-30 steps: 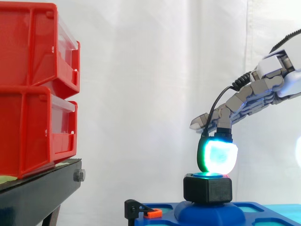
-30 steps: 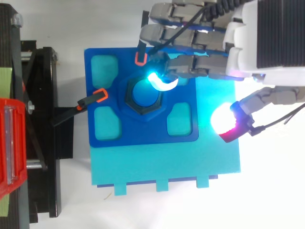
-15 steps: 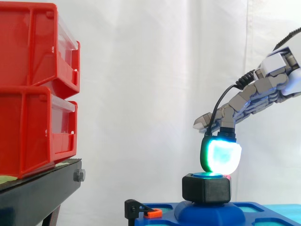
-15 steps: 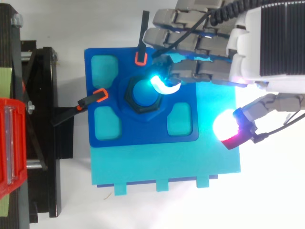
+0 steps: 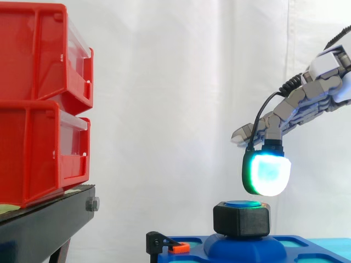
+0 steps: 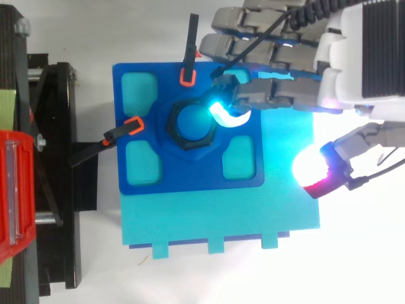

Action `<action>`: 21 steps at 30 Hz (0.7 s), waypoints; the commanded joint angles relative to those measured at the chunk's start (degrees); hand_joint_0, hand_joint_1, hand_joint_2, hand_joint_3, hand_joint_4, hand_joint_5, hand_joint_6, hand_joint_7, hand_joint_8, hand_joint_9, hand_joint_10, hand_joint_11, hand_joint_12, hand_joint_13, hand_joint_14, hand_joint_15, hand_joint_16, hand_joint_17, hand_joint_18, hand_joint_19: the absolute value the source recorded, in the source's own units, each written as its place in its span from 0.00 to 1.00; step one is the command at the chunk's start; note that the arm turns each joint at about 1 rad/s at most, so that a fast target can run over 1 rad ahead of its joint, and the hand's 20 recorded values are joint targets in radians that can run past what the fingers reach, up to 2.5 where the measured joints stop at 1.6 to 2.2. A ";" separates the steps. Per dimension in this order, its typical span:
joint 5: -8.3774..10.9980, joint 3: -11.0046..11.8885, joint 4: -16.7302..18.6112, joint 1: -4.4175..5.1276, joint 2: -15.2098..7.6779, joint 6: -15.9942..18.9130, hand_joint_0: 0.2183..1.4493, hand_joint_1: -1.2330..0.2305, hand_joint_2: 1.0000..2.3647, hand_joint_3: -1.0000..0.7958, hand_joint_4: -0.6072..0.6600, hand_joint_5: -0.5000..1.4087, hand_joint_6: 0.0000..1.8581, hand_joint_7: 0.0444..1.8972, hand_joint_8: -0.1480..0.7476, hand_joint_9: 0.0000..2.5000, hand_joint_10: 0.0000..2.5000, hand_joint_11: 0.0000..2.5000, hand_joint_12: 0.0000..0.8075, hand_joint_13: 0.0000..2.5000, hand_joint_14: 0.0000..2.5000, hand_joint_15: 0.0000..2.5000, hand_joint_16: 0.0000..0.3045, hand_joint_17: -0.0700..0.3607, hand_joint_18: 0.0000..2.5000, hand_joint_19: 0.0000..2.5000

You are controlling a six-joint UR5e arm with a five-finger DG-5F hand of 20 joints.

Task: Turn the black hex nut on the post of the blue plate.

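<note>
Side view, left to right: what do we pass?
red bins → clamp → hex nut → hand, raised above the nut and clear of it

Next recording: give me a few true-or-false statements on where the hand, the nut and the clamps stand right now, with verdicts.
1. The black hex nut sits on the post of the blue plate. True.
2. The glowing fingertip pad of the hand presses on the nut. False: the side view shows a gap between them.
3. Two orange-tipped black clamps rest on the plate. True.
4. The stacked red plastic bins stand on the plate. False: they stand on the black stand, apart from it.
</note>
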 commanded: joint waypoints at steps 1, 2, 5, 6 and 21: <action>0.38 0.00 -0.06 0.00 0.58 0.00 0.22 0.34 0.00 0.28 0.58 0.11 0.27 0.34 0.32 0.00 0.00 0.00 0.36 0.00 0.00 0.00 0.13 0.36 0.03 0.05; 0.38 0.00 -0.06 0.00 0.58 0.00 0.22 0.34 0.00 0.28 0.58 0.11 0.27 0.35 0.32 0.00 0.00 0.00 0.36 0.01 0.00 0.00 0.13 0.37 0.03 0.05; 0.47 0.09 0.12 0.00 0.93 0.09 0.21 0.34 0.00 0.28 0.58 0.11 0.27 0.35 0.33 0.00 0.00 0.00 0.37 0.00 0.00 0.00 0.13 0.37 0.03 0.05; 0.38 0.09 0.20 -0.09 0.93 0.18 0.20 0.34 0.00 0.28 0.58 0.11 0.27 0.35 0.33 0.00 0.00 0.00 0.37 0.00 0.00 0.00 0.13 0.37 0.03 0.05; 0.38 0.35 10.22 -0.09 -1.36 6.24 0.17 0.24 0.00 0.28 0.57 0.11 0.27 0.34 0.34 0.00 0.00 0.00 0.39 0.00 0.00 0.00 0.14 0.39 0.01 0.04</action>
